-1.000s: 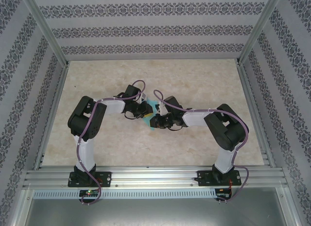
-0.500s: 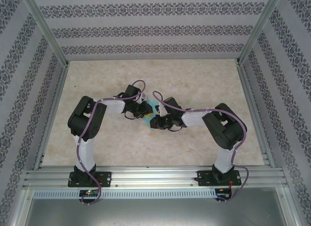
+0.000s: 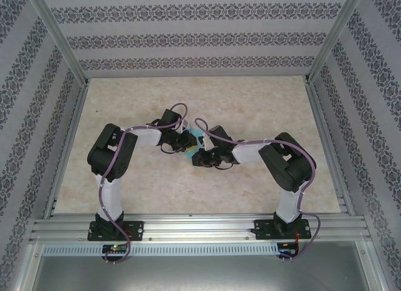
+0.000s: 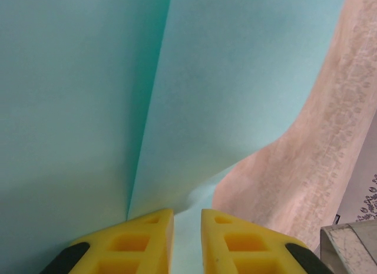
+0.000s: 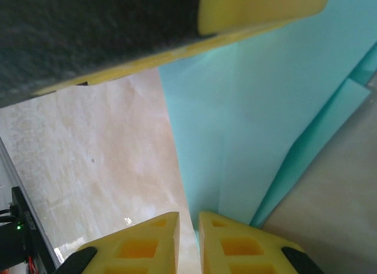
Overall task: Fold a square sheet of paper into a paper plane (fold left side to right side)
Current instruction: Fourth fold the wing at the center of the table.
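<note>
Two arms bend inward from their bases at the near rail and meet over the middle of the pale marbled bench (image 3: 250, 97). On the left, the left arm (image 3: 113, 156) reaches right, and the left hand (image 3: 186, 144) sits low at the left edge of the teal-blue sheet of paper (image 3: 197, 141). Its wrist camera has the sheet (image 4: 235, 79) spread close in front of it, a straight crease running down it towards the tip of the left yellow finger (image 4: 147, 241). The two fingers of this hand (image 4: 187, 227) stand nearly together, with a sliver of teal paper showing in the narrow slot between them. Bare bench (image 4: 330, 138) shows beyond the sheet's curling right edge.

Just to the right and slightly nearer, the right hand (image 3: 200, 157) touches the same sheet. From its wrist, its yellow fingers (image 5: 147, 244) are drawn almost together around the paper's edge (image 5: 188, 227). The sheet (image 5: 265, 109) rises away from them in overlapping folded layers. A finger of the left hand (image 5: 259, 9) presses on the sheet's far part. Bench (image 5: 106, 144) lies to the left of the paper.
</note>
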Controlling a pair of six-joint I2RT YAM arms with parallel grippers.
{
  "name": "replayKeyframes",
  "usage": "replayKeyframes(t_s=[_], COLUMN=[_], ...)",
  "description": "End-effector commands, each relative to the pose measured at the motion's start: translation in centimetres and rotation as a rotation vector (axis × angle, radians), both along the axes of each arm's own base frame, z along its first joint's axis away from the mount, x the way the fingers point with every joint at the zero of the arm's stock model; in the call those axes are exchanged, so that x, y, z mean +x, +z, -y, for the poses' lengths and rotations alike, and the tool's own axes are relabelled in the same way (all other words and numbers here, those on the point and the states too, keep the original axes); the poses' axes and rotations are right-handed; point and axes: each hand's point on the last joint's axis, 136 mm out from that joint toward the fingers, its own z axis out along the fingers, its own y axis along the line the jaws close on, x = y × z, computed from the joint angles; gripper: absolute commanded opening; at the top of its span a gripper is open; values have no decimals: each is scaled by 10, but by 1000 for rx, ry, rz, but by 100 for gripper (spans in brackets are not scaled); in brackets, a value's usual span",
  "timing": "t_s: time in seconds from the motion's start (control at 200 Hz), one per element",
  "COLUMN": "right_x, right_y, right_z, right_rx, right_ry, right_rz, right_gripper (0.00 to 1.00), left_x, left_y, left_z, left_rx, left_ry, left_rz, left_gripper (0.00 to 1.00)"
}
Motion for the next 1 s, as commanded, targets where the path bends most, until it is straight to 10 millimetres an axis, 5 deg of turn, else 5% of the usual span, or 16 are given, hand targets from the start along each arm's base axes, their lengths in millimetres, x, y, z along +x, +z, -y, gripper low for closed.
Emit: replayKeyframes(t_s=[0.0,0.43,0.994], right_x=[-5,-38,-57], right_y=[-13,-47,-56], right_z=[1,25,28], right_rx=[-69,-280,-294], right_ry=[-1,8,25], right_rz=[-25,-132,-171], right_gripper=[17,14,10], left_x=[-12,22,90], left_y=[-34,-16,-5], left_z=[-12,-16,-16], left_rx=[89,109,86], left_ry=[18,17,60], left_rz=[-60,-6,39], left_gripper=[22,23,25])
